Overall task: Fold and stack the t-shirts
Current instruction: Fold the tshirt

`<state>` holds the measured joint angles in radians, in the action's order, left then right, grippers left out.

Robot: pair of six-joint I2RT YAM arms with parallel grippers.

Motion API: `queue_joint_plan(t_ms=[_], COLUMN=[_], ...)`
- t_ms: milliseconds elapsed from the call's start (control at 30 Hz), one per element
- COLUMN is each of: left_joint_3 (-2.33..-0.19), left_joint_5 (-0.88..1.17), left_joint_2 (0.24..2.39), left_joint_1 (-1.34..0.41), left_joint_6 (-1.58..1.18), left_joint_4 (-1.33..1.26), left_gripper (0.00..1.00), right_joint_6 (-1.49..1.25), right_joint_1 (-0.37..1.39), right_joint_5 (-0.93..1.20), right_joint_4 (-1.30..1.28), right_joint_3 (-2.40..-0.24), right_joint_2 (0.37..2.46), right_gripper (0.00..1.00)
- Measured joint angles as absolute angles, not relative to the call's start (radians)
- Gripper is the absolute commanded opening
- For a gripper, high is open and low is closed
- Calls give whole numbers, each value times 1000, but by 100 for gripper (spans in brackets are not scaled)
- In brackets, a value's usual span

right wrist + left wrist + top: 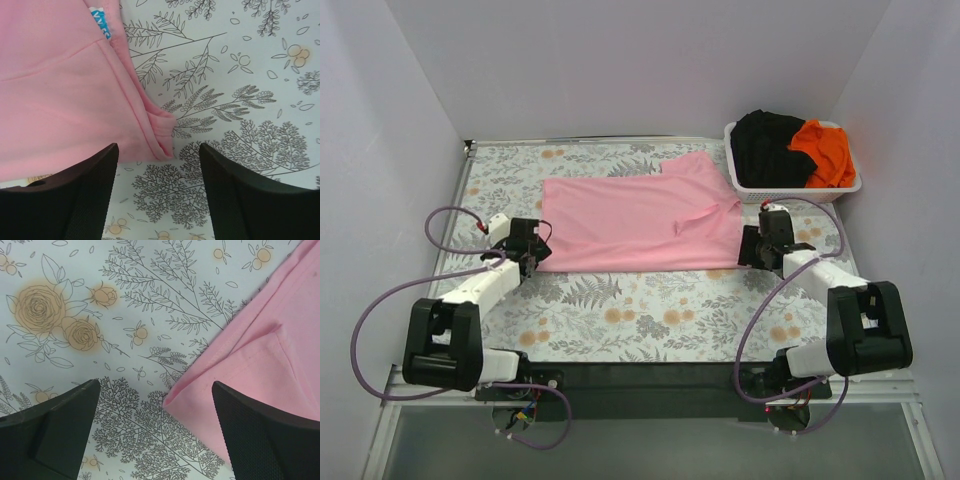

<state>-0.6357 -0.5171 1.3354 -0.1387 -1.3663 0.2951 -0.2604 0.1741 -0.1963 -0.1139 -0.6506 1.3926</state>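
Note:
A light pink t-shirt [640, 225] lies folded flat across the middle of the flowered table [650, 320]. My left gripper [532, 262] is open at its near left corner; in the left wrist view that corner [172, 400] lies on the table between the black fingers [260, 435], held by neither. My right gripper [752, 250] is open at the near right corner; the pink collar end [162, 135] lies just ahead of its fingers [85, 195], free. A black t-shirt [770, 148] and an orange t-shirt [825, 150] sit in the basket.
The white lattice basket [790, 188] stands at the back right corner of the table. White walls close in the left, back and right sides. Purple cables loop beside both arms. A blue label [100, 22] shows inside the pink shirt's collar.

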Motion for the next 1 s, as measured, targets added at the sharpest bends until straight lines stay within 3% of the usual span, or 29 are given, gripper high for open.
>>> queue_joint_plan(t_ms=[300,433,667,1000], left_joint_3=[-657,-717,-804,-849], left_joint_5=[-553,-541,-481,-426], left_joint_2=[1277,1311,1477,1635], left_joint_1=[-162,-182,-184,-184], left_joint_6=[-1374,-1345,-1243,-1155], left_joint_4=[311,282,197,141], left_gripper=[88,66,45,47], right_joint_6=[-257,-257,-257,-257], right_joint_1=[199,228,236,244], right_joint_5=[-218,-205,-171,-149], right_joint_4=[-141,-138,-122,-101], right_joint_3=[-651,-651,-651,-643], right_joint_2=[1273,1240,1230,1209], right_gripper=[65,65,65,65])
